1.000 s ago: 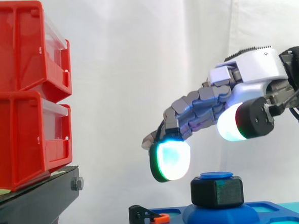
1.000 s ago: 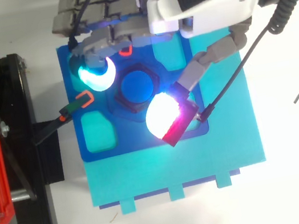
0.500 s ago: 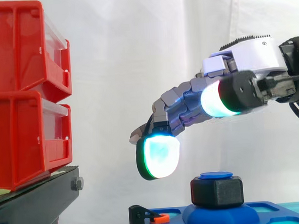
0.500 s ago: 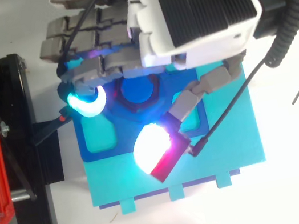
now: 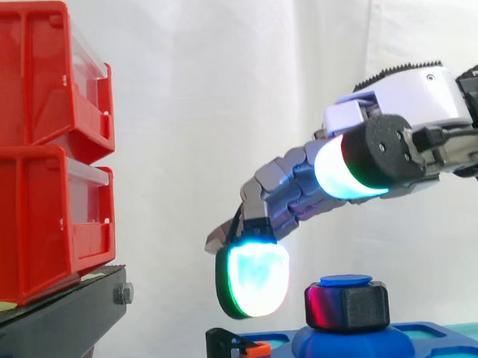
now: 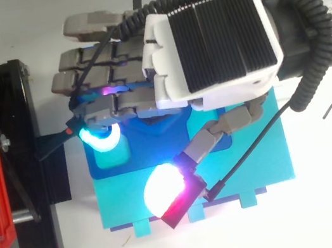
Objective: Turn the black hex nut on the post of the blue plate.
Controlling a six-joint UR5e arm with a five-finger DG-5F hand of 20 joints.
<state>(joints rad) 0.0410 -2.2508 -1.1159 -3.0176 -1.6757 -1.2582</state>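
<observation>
Zero turns can be credited: your hand (image 5: 405,108) hovers wide open and empty above the black hex nut (image 5: 347,306) seated on the post (image 5: 346,280) of the blue plate (image 6: 112,167), so gripping and turning are outstanding.

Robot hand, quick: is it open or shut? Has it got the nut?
Hand: open, fingers relaxed, holding nothing. It hovers over the black hex nut without touching it.
</observation>
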